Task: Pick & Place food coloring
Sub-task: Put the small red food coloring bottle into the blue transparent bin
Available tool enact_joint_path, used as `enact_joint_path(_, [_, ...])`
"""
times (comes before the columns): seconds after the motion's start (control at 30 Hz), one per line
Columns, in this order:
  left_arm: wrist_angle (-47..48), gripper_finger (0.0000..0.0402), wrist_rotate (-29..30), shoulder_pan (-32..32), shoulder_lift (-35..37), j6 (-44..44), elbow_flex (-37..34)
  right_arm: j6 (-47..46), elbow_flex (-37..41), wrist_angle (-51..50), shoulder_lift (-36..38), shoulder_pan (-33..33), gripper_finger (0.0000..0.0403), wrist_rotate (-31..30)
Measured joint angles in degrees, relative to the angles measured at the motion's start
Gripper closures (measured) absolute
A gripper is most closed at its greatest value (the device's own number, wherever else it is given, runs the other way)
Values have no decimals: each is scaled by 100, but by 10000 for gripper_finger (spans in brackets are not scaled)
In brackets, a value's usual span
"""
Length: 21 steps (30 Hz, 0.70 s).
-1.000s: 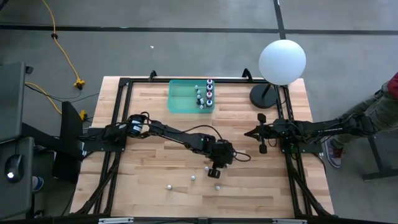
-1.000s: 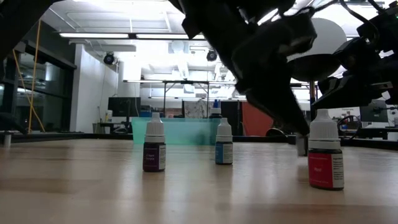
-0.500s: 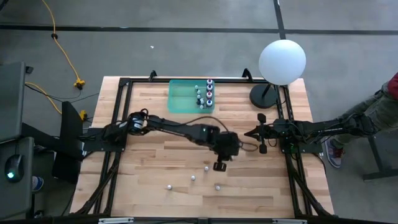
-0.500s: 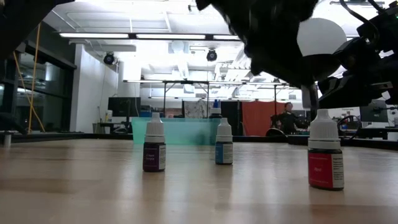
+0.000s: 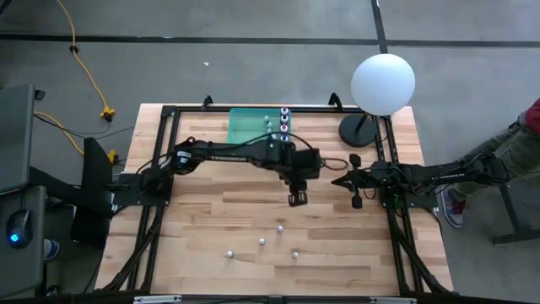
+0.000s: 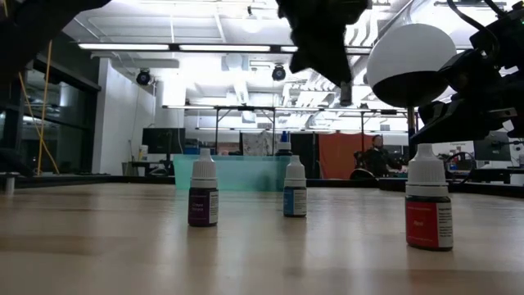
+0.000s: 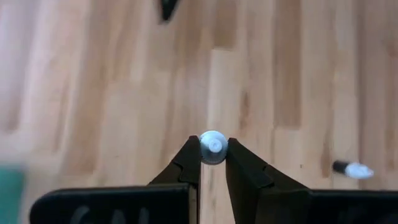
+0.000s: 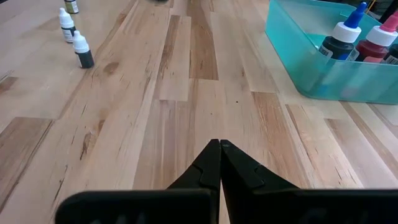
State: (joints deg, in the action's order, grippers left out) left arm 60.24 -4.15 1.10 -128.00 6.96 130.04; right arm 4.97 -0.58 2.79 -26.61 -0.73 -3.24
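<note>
wooden table [image 5: 211, 219]; four loose bottles [image 5: 279, 228]

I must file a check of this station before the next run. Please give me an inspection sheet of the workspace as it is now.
Surface: pale wooden plank table, dark frame rails at its sides.
Job's things: four small white-capped food coloring bottles standing on the near planks; more in the teal plastic bin at the far edge.
Clutter: big white globe lamp on a dark round base, far right corner.
Grippers: left gripper shut on one small bottle, raised near the bin; right gripper shut, holding nothing, at the right side.
Cables: yellow cable on the floor.
Surroundings: grey floor; a person's leg at the right edge.
</note>
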Motion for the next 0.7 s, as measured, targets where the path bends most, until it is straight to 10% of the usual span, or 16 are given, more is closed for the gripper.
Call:
enact_joint_path(0.27, [325,367,449,-457,1056,605,-963,0,-2,2,-2,2,402,0])
enact_joint_path(0.7, [-1666,366,515,-1560,3197,1537,-5057,0,0,-2,0,2,402,1])
